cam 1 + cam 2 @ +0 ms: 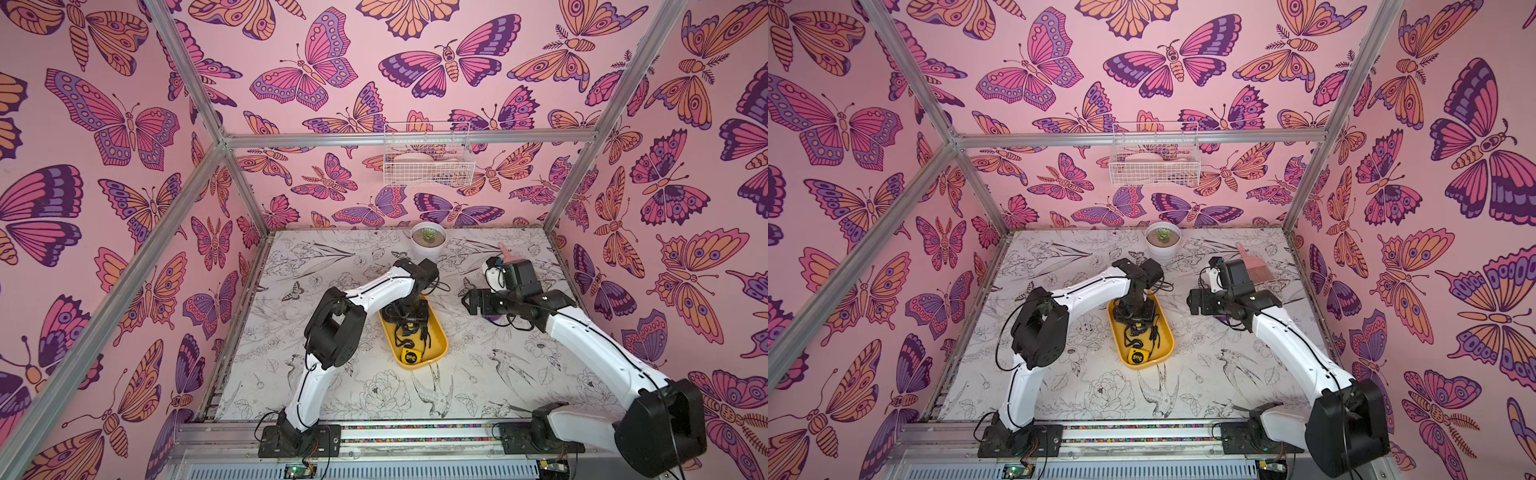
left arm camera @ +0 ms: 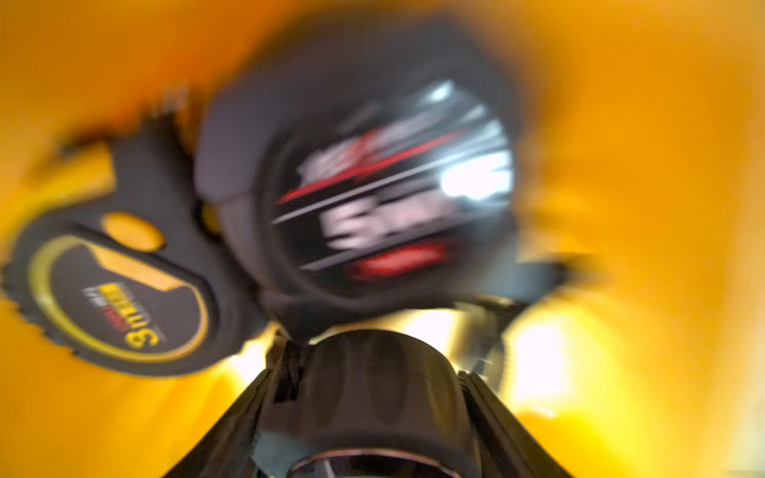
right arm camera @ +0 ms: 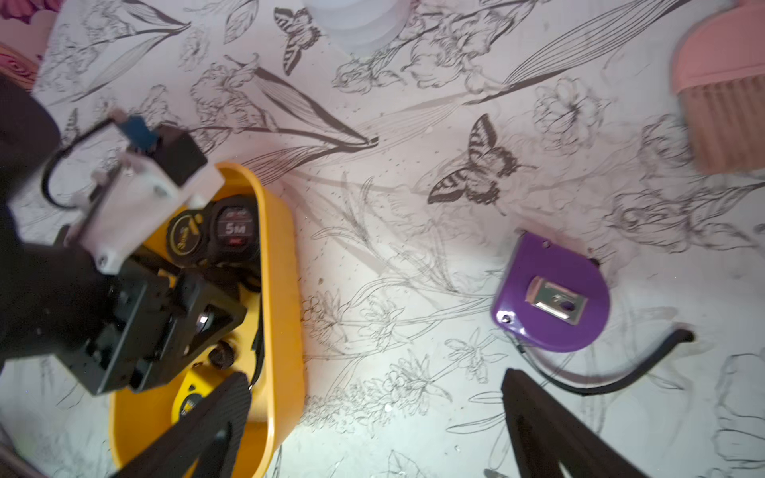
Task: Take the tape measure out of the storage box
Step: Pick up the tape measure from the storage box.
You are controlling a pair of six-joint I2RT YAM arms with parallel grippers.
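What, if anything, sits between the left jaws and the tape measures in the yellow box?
Nothing visible. The left gripper is down inside the storage box, with the black-and-red tape measure directly ahead in its wrist view and the black-and-yellow tape measure beside it. Blur hides whether the jaws grip yet.

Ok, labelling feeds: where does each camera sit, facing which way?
Top views: high above arm bases, facing down at the table; left arm, right arm.
Left wrist: inside the storage box, close on the black-red tape measure; own jaws.
Right wrist: over the table, facing the purple tape measure; open jaws.
Both wrists share the black-red tape measure.
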